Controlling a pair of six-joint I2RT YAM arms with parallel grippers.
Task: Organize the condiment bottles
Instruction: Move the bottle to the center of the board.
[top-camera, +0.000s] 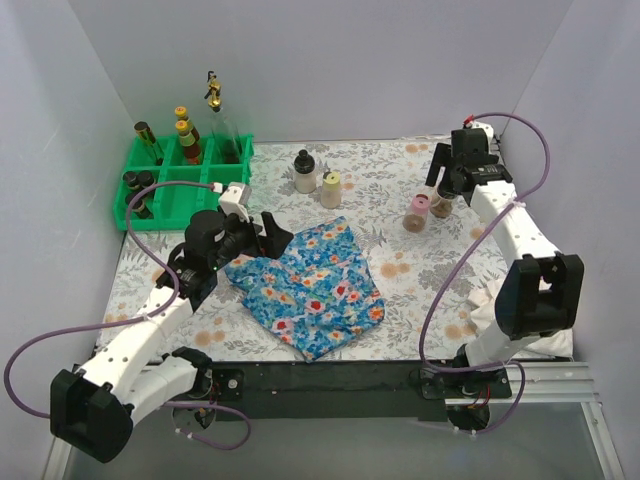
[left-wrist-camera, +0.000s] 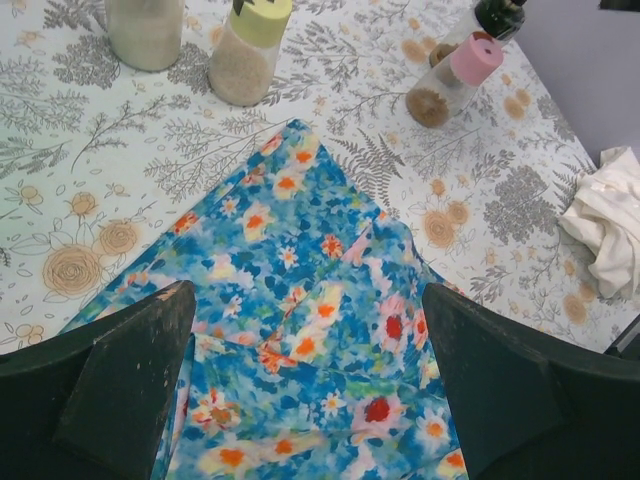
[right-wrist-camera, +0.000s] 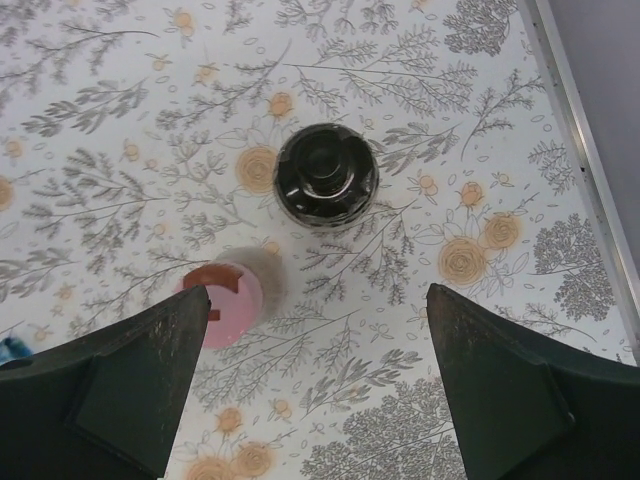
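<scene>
Floral-printed worktop: the top view shows four loose bottles near the far edge, a white black-capped bottle (top-camera: 305, 172), cream shaker (top-camera: 331, 188), pink-lidded shaker (top-camera: 418, 212) and dark black-capped jar (top-camera: 442, 200), with about six more in the green tray (top-camera: 125, 215) at the far-left corner. The left wrist and top views both show one crumpled white rag (left-wrist-camera: 608, 220). The left gripper (left-wrist-camera: 305, 300), jaws spread, hangs over one blue floral cloth (top-camera: 310, 285). The right gripper (right-wrist-camera: 318, 300), jaws spread, hangs above the jar and pink-lidded shaker.
</scene>
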